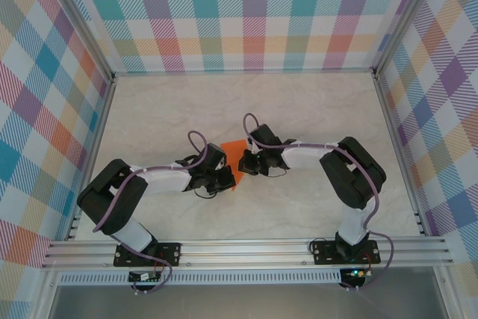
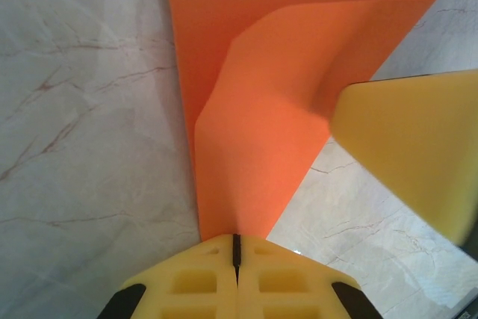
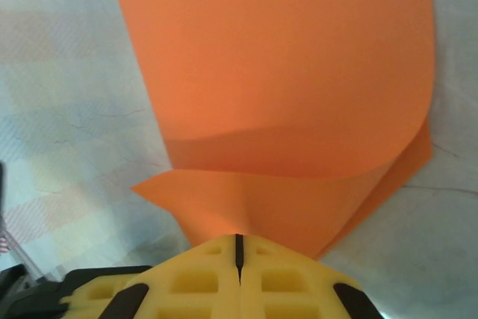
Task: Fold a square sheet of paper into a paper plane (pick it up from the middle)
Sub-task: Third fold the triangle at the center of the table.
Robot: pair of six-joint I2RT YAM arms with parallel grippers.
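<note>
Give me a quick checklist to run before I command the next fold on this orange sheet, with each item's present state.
1. Left claw shut on the square sheet of paper: ok, the sheet's edge runs in between closed fingers.
2. Right claw shut on the sheet: ok, same kind of pinch.
3. Claws apart from each other: ok, bare table shows between them in the left wrist view.
4. Folded edges lined up: cannot tell; the sheet is bent over softly, with no sharp crease.
5. Sheet free of tears: ok on the faces in view.
6. Shape finished: not ok, a bent sheet with no pointed nose.
</note>
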